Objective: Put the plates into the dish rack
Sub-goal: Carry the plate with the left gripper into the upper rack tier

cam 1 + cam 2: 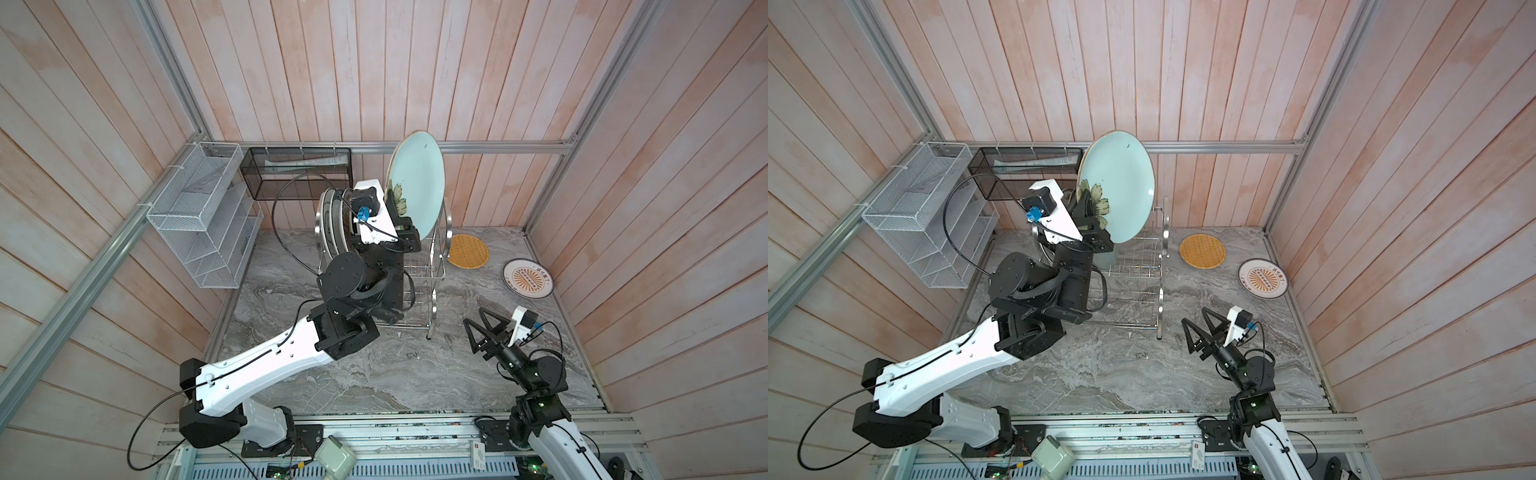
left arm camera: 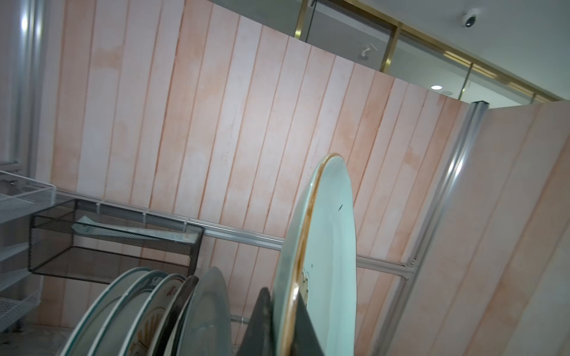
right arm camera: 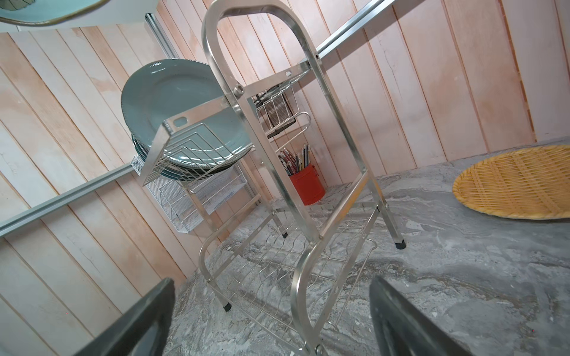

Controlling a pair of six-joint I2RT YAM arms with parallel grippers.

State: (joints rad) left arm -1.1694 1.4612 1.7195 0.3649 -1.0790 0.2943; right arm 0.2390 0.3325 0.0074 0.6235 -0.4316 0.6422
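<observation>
- My left pincer (image 1: 400, 214) grips the pale green plate (image 1: 417, 183) by its rim, upright above the dish rack (image 1: 430, 270).
- Racked plates (image 2: 160, 308) stand in its top tier.
- Lattice plate (image 1: 468, 251) and sunburst plate (image 1: 528, 278) lie beside it.
- My right pincer (image 1: 474, 316) gapes empty.

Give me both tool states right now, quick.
Left tool: closed on the pale green plate, held on edge above the dish rack.
Right tool: open, holding nothing.

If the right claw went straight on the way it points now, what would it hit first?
Probably the dish rack, whose arched end frame stands dead ahead of the open right claw in its wrist view; the gap is hard to judge.
</observation>
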